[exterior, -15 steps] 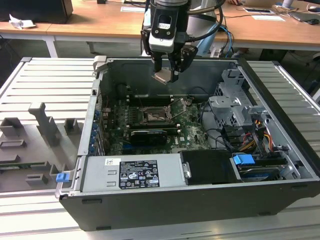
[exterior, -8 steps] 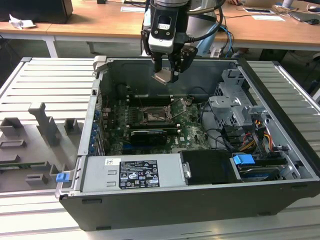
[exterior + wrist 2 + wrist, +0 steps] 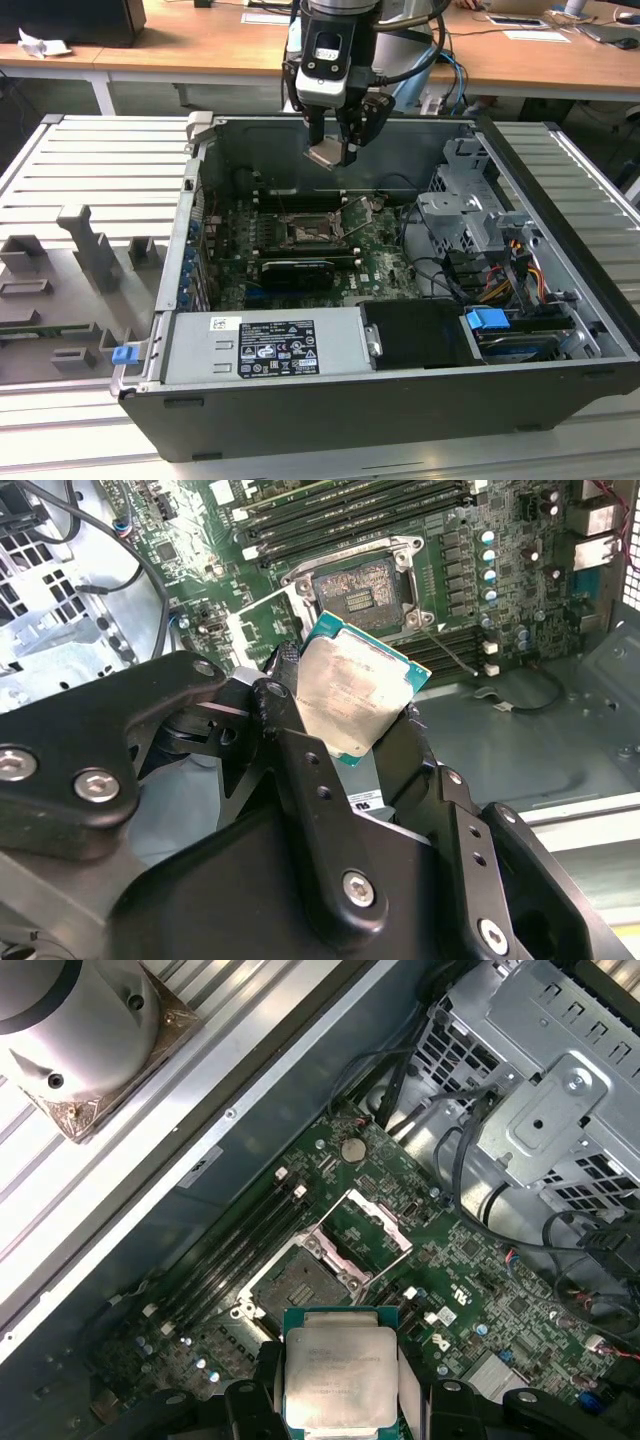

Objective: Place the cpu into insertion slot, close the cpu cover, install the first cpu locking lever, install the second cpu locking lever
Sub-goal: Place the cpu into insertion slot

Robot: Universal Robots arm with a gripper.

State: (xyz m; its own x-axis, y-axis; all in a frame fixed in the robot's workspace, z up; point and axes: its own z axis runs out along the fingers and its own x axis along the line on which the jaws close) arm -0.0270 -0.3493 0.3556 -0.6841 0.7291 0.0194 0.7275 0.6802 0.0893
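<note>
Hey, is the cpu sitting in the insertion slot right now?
No, in the second wrist view the gripper holds the cpu in the air, apart from the insertion slot, whose dark centre lies bare.

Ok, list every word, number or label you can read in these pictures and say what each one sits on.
Nothing here is legible enough to quote.
On the white label of the grey power supply box: print too small to read.
On the face of the cpu, gripped by the gripper: faint marks, blurred.
On the motherboard: markings too small to read.
</note>
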